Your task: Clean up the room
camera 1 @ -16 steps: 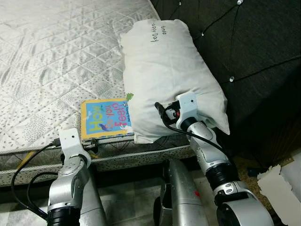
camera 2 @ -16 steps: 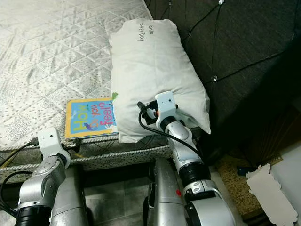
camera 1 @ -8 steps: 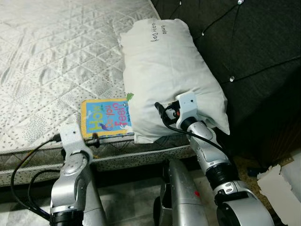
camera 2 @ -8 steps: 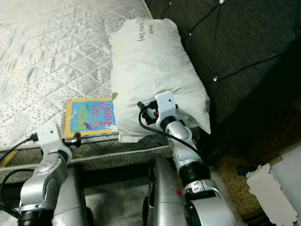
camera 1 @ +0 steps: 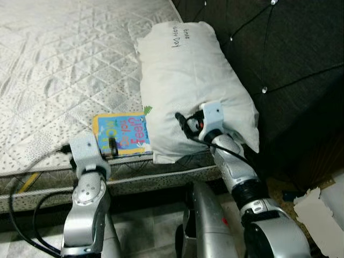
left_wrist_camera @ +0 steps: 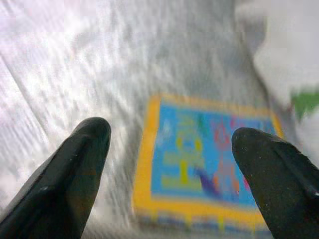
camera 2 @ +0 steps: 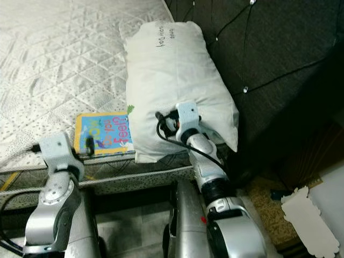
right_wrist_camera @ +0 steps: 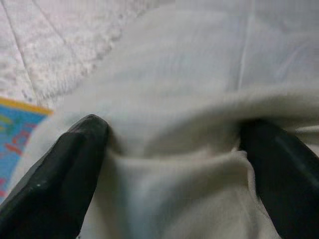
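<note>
A bed [camera 1: 64,59] with a pale quilted mattress cover takes up the left and far part of the scene. Near its front edge lies a flat picture book [camera 1: 122,133] with a yellow border and a blue cover with coloured letters. The left gripper [left_wrist_camera: 172,164] hangs just over the near edge of the mattress, at the book's near left corner; its two black fingers [left_wrist_camera: 75,169] are spread wide apart, one on each side of the book's near part as the wrist camera sees it, and they hold nothing. The tips touch neither the cover nor the book.

Just right of the book, touching or overlapping its right edge, lies a white pillow [camera 1: 188,75] with small handwriting at its far end. It runs from the near edge of the bed towards the far side, beside a dark tufted headboard [camera 1: 290,54]. The right gripper [right_wrist_camera: 174,149] is pushed into the pillow's near end, its fingers spread with a fold of the white fabric bulging between them. At the far right, on the floor, lies a pale torn piece of cardboard [camera 1: 322,207].
</note>
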{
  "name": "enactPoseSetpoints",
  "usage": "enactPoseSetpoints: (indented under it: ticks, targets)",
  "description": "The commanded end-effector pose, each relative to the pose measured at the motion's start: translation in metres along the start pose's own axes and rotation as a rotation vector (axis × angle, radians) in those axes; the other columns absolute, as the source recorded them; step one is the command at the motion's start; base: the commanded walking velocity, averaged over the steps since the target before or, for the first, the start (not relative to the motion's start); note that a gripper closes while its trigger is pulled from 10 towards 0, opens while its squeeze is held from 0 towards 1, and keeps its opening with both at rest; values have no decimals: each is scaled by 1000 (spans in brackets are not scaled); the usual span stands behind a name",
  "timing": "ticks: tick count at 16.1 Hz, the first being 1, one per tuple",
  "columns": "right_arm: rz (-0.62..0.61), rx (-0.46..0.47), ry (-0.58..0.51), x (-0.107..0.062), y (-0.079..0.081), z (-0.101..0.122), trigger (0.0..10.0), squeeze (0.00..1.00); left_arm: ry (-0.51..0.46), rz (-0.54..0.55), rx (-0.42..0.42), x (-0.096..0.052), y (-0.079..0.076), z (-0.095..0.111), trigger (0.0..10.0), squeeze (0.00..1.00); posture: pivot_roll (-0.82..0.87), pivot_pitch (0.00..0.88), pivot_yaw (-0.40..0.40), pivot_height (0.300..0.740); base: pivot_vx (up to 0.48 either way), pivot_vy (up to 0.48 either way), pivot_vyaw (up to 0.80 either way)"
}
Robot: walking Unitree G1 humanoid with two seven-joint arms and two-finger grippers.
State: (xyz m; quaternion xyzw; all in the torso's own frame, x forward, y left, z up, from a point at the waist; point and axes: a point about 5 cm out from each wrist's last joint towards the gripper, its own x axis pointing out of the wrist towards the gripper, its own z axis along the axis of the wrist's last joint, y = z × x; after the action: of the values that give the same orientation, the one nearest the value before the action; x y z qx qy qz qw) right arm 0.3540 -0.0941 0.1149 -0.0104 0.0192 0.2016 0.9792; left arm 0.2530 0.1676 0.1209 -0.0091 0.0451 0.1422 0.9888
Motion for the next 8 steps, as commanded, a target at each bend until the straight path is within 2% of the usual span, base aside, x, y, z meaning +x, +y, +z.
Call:
enactPoseSetpoints:
  ticks: [1,2,3,4,5,6,7,8]
  targets:
    - [-12,7,-43,3,-3,10,10000,0,-65,36,14,-2,5,9,10000,0,67,0,-101,504,0,0,0]
    - [-47,18,-42,7,-5,12,10000,0,-144,79,46,1,16,18,10000,0,74,0,-92,504,0,0,0]
    - [-47,18,-56,8,-4,14,10000,0,-172,91,59,1,19,21,10000,0,75,0,-90,504,0,0,0]
    - [-75,-74,-77,10,-5,19,10000,0,-208,96,70,2,23,25,10000,0,83,0,-88,504,0,0,0]
    - [-49,-59,-121,12,-1,24,10000,0,-257,99,103,2,25,29,10000,0,90,0,-89,504,0,0,0]
    - [-23,14,-137,12,0,25,10000,0,-273,97,111,2,26,30,10000,0,93,0,-90,504,0,0,0]
    - [-73,9,-130,12,-7,25,10000,0,-278,121,97,3,30,30,10000,0,91,0,-90,504,0,0,0]
    - [-72,46,-71,10,-15,18,10000,0,-292,133,84,5,33,33,10000,0,89,0,-91,504,0,0,0]
